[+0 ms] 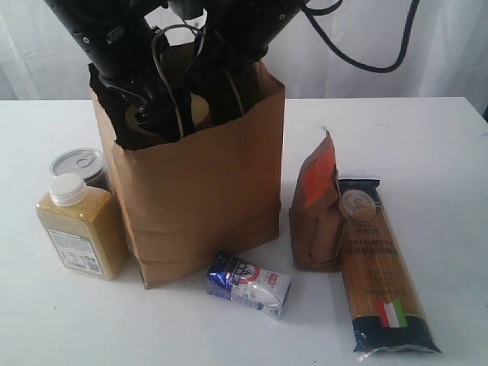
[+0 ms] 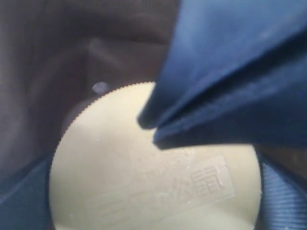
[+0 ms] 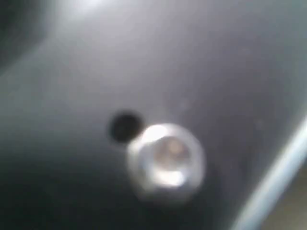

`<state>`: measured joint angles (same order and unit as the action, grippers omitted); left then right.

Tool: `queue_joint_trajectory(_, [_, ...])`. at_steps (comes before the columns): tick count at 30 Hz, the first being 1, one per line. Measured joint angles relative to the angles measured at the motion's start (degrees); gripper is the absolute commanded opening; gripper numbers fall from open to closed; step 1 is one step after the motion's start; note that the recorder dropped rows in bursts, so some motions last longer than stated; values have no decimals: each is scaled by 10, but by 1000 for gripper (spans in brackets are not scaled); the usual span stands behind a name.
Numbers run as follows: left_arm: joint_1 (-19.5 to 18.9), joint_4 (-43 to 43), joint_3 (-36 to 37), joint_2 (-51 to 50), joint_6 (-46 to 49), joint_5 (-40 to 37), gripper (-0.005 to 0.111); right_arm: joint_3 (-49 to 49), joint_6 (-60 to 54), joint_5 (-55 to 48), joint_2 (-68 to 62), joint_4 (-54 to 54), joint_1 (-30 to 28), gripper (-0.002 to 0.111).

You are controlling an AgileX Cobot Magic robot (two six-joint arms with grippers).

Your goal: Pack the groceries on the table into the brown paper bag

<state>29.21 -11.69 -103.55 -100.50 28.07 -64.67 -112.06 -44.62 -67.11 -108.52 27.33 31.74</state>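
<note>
Left gripper (image 2: 153, 196): in bag mouth; blue fingers (image 2: 283, 191) open around jar lid, not yet closed on it.
Jar (image 2: 144, 163): between left fingers, inside bag, tan lid facing the wrist camera.
Right gripper (image 1: 219, 90): in bag mouth beside left gripper; opening impossible to tell, wrist view blurred, only a screw (image 3: 165, 160) visible.
Bag (image 1: 198, 191): upright on table (image 1: 427, 152), walls around both grippers.
Can (image 1: 80, 164), bottle (image 1: 82, 229): outside bag on left gripper's side, just beside each other.
Carton (image 1: 248, 284): lying at bag base, below the grippers.
Pouch (image 1: 316, 210), spaghetti (image 1: 381, 267): on right gripper's side, well apart from it; pouch upright, spaghetti flat, the two touching.
</note>
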Motion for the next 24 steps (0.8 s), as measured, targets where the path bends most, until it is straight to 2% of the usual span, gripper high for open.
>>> queue_joint_trajectory(6, [-1,3,0,2,0,0,105,-27,0,-27,-5,-10,3,0])
queue_joint_trajectory(17, [-3,17,0,56,12,-1,105,-31,-43,-29,-1,62,6,0])
queue_joint_trajectory(24, [-3,12,26,60,12,-1,105,-26,-46,-35,0,58,7,0])
